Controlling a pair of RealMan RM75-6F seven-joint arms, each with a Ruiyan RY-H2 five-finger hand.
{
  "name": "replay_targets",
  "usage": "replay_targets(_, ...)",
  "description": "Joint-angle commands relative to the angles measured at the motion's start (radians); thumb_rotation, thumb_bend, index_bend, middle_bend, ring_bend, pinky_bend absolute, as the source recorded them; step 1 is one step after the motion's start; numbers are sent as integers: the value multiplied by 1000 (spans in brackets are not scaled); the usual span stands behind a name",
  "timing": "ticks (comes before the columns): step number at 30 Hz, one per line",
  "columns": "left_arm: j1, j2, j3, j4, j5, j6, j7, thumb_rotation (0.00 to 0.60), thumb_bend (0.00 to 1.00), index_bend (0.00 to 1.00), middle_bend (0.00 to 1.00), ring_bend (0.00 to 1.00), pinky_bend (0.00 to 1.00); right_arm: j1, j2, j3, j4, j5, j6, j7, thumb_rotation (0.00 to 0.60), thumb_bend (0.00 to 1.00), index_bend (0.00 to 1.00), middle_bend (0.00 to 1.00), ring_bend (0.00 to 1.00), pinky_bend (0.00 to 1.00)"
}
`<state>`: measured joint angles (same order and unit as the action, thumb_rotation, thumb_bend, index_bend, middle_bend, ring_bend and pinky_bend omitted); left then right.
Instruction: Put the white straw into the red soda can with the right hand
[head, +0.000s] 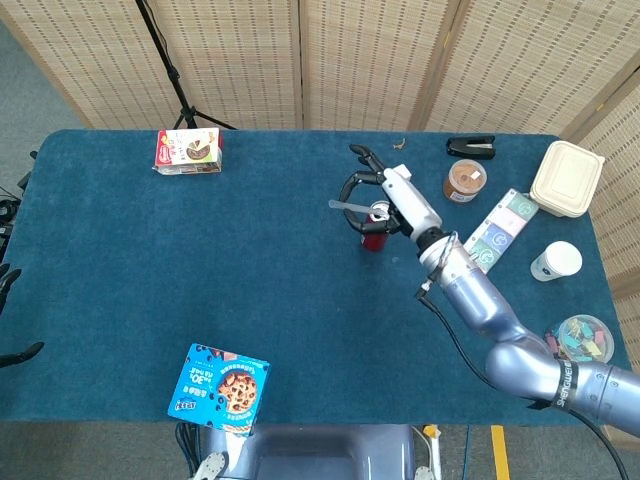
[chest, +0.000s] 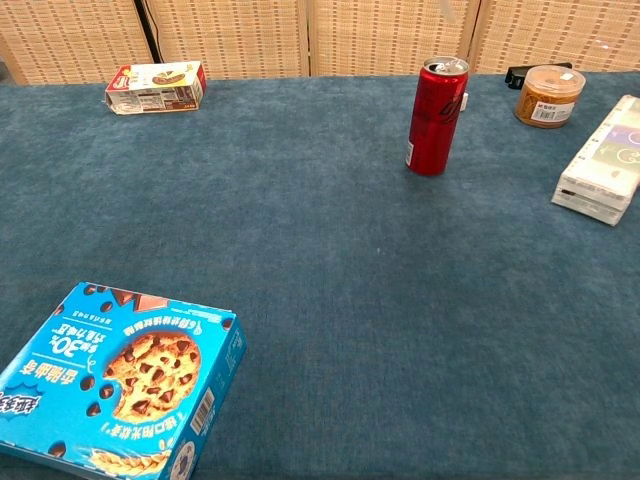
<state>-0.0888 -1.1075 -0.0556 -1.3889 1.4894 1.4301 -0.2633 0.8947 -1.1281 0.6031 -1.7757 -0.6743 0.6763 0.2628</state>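
Item: table, blue cloth, carrying all the rest. We judge its soft surface gives the can a poor footing if knocked.

Item: right robot hand, over the can in the head view, out of the chest view. Fingers curled round the straw, holding it; no other load. Left robot hand: fingertips at the left edge of the head view, out of the chest view.

Item: cookie box, near left, well apart from the work. No risk from it.

Item: long pastel box, right of the can, near the forearm. We judge a sweep of the arm could shove it.

Item: red soda can, upright, far centre-right, mouth open on top. We judge the chief hazard is a finger or the straw end pushing its rim sideways and tipping it.

Item: white straw, lying nearly level across the fingers, one end pointing left, above the can, not in it. A tip shows at the top edge of the chest view. We judge it needs tilting upright; lowered as it lies, it would miss the small opening, glance off the lid, or slip from the grip.
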Motion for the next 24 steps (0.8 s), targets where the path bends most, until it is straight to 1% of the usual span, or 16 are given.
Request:
replay_targets(1, 0, 2, -3, -7, -4, 5, 6, 600, 0, 0, 0, 0, 0, 22, -43, 33, 82, 44, -44, 92, 600, 528, 532, 0, 0, 0)
replay_targets(6, 0, 7, -6, -11, -12, 5, 7, 600, 0, 0, 0, 0, 0, 28, -88, 64, 158, 66, -46, 180, 600, 529, 534, 0, 0, 0)
replay_targets(13, -3, 24, -12, -15, -29, -5, -4, 600, 0, 0, 0, 0, 0, 24, -129, 119, 191, 86, -47, 293, 600, 546, 538, 0, 0, 0)
replay_targets(19, -5, 31, -14, -8, -37, -13, -20, 600, 0, 0, 0, 0, 0, 13, -163, 129, 204, 81, -24, 343, 600, 552, 541, 0, 0, 0)
replay_targets(24, -4, 32, -13, 0, -39, -13, -34, 600, 0, 0, 0, 0, 0, -5, -184, 134, 200, 55, -12, 379, 600, 556, 542, 0, 0, 0)
